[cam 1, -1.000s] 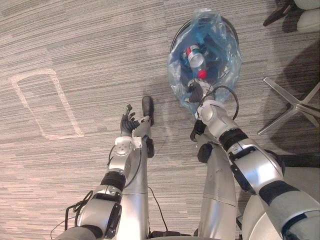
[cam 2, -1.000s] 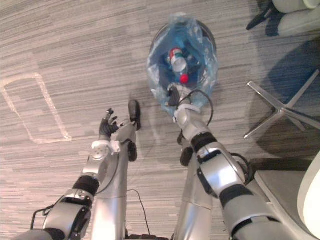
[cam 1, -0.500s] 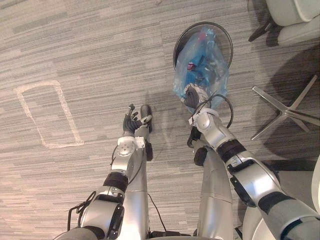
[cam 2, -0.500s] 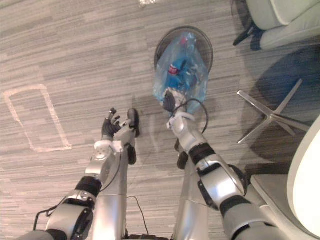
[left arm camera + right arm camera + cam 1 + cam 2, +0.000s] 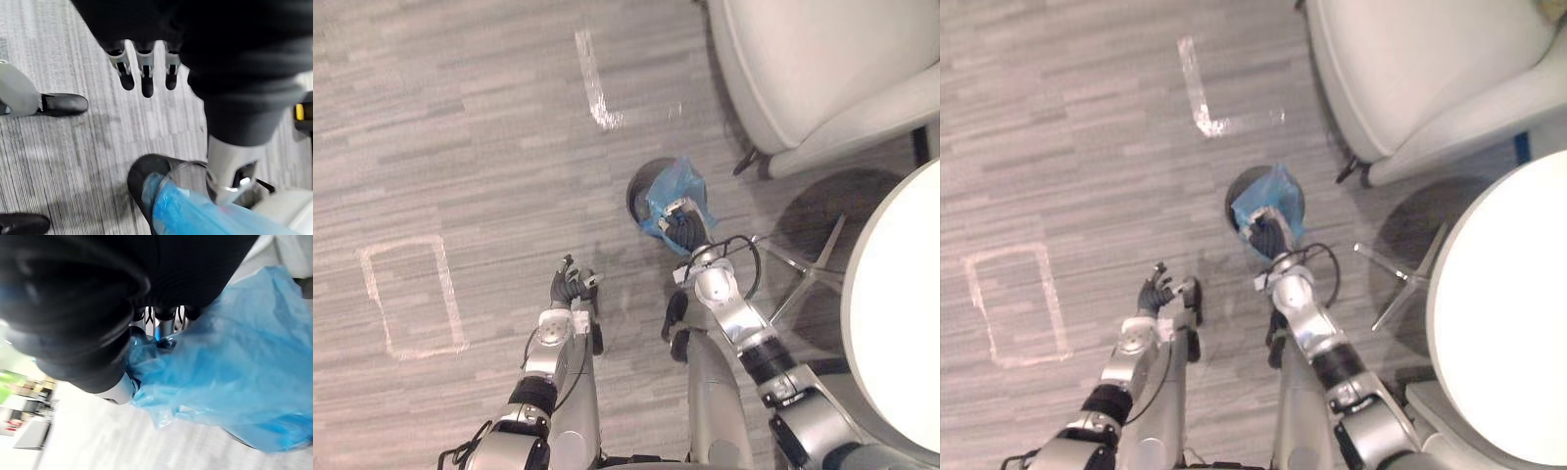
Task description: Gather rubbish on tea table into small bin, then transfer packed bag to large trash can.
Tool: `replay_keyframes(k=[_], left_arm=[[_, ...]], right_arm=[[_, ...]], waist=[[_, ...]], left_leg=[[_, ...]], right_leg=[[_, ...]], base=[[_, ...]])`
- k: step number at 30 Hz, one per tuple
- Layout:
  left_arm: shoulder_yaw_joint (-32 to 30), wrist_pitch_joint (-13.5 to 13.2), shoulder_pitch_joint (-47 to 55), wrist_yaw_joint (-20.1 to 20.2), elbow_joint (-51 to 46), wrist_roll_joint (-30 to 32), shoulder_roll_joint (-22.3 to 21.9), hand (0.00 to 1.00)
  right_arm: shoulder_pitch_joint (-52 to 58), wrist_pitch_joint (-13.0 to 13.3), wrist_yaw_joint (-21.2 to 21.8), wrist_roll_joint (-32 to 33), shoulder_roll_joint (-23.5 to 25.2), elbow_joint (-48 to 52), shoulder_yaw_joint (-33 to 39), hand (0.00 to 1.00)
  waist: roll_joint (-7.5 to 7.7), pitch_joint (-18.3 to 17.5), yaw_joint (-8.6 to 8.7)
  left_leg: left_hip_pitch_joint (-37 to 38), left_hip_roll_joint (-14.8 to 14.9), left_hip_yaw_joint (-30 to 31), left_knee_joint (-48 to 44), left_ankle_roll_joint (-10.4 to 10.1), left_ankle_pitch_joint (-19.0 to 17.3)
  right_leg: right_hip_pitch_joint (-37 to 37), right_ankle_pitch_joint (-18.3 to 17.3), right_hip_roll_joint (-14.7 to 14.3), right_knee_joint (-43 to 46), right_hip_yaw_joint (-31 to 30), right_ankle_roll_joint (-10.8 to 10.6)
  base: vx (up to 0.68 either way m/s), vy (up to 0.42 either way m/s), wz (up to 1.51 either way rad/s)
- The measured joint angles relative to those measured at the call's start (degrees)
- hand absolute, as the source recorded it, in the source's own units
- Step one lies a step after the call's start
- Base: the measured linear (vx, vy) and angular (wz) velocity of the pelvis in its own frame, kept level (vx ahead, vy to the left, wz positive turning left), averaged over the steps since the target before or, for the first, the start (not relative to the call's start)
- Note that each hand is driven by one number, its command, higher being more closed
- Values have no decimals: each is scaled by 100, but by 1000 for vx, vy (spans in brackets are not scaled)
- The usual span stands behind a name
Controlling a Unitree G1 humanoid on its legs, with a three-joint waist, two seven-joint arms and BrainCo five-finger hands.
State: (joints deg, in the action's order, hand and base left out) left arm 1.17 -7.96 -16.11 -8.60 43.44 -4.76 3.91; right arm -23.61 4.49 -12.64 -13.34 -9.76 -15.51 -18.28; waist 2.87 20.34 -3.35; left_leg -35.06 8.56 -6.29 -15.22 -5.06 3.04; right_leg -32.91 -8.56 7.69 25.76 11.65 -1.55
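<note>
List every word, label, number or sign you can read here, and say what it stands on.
There is no readable text in these pictures.
Bag, gripped by the right hand: no print shows on it.
Floor tape, a rectangle and an L mark: plain outlines, with no letters or numbers.

Thin, glossy blue plastic bag (image 5: 676, 185) — matt, striped carpet (image 5: 460, 147).
</note>
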Motion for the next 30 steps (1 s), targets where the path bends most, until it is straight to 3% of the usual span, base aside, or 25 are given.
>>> replay_keyframes(k=[3,9,14,21,26,30], left_arm=[[85,68,265,36,403,119,96,0],[223,141,616,179,729,253,261,0],[799,112,1052,339,-542,278,488,0],[1461,-231,1039,560,-2132,474,1048,0],[1961,-402,944,766,-2278,476,1257,0],[2193,-413,878,886,-2417,477,1275,0]], right_arm=[[415,37,186,57,85,-36,-32,100],[697,131,545,101,67,-229,71,100],[1108,230,893,465,-68,-137,4,100],[1268,415,1494,1310,-690,564,-389,100],[1256,462,1906,1924,-881,875,-684,100],[1234,461,2087,2304,-886,1089,-775,100]], waist=[[160,-330,4],[150,-707,59],[30,-1219,58],[-62,-1416,99],[-47,-1725,161],[-53,-1735,179]], left_leg=[[596,-20,-65,510,-54,92],[1413,-67,-104,1126,-77,281],[1952,-168,-151,1616,-74,393],[2477,-226,-237,2109,-21,464],[2568,-240,-264,2108,-22,464],[2674,-230,-260,2109,-22,464]], right_leg=[[505,122,-88,-471,-83,-35],[1475,527,-248,-1515,-113,-118],[1991,720,-254,-2045,-179,-199],[2322,854,-257,-2372,-372,-260],[2484,979,-278,-2622,-441,-253],[2547,992,-295,-2634,-536,-244]], base=[[101,-19,-16],[124,12,-10],[53,34,-5],[0,33,-14],[58,7,-8],[14,-4,-14]])
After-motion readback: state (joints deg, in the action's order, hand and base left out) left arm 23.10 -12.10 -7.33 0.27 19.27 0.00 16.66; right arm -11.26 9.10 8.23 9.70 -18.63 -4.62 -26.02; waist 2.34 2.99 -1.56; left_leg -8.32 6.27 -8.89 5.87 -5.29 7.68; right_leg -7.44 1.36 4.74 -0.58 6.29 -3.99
